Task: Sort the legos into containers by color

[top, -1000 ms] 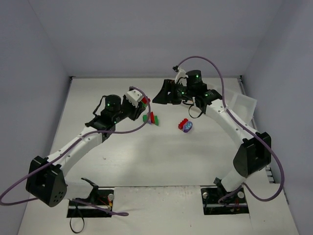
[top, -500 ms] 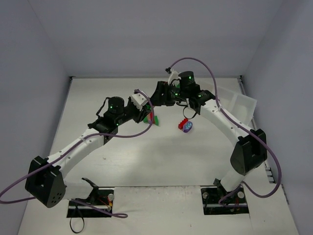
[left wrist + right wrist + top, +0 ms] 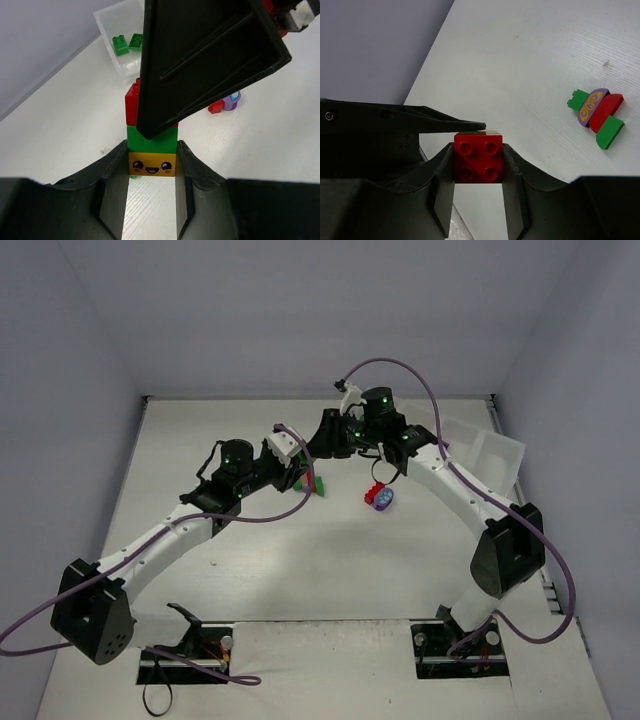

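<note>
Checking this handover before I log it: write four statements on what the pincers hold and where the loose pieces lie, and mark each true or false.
1. The left pincer grips a yellow smiling brick. True.
2. The right pincer is clamped on a green brick. False: it is clamped on the red brick topping the stack.
3. Two green bricks lie in a tray compartment. True.
4. The purple rounded piece sits in the tray. False: it stands on the table beside a small red brick.
</note>
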